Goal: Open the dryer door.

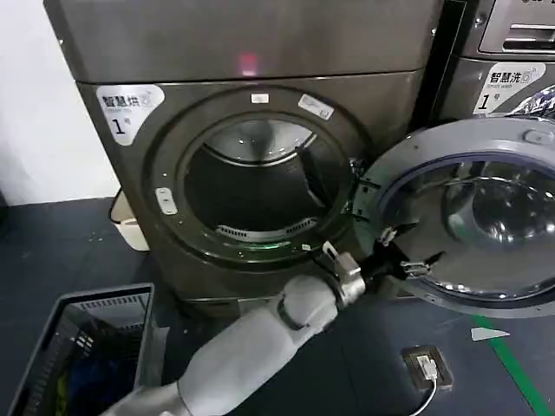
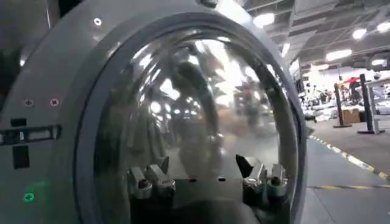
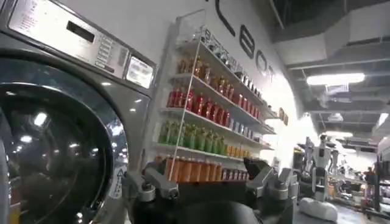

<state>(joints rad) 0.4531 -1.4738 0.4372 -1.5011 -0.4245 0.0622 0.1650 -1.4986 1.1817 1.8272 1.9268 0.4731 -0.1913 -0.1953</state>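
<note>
In the head view, the dryer door (image 1: 473, 217) is hanging swung wide at about three o'clock of the drum opening (image 1: 256, 186), its grey inner side and domed glass facing out. Hinged on the machine's right edge, it is covering the front of the neighbouring lighter machine (image 1: 512, 52). The left arm is crossing from seven o'clock toward the door's lower near edge, and the left tool (image 1: 408, 260) is sitting at that rim with its fingers spread, gripping nothing. That placement suits pushing or guiding the door outward rather than holding it. A laundry basket (image 1: 82, 347) is resting on the floor at eight o'clock, out of the door's path. Judging by the gap, the opening looks essentially done.

In the left wrist view, the left tool (image 2: 207, 182) is pointing straight at the door's inner dome (image 2: 189, 115), its two fingers (image 2: 146, 182) apart and close to the glass; whether they are touching it cannot be told. The grey plastic surround (image 2: 42, 91) is framing the dome, so the tool is working from the door's inside face.

In the right wrist view, the right tool (image 3: 210, 185) is waiting released and empty, fingers spread, beside the lighter machine's chrome-ringed door (image 3: 55, 146) and facing shelves of bottles (image 3: 207, 115). It appears parked, keeping clear of the swinging door.
</note>
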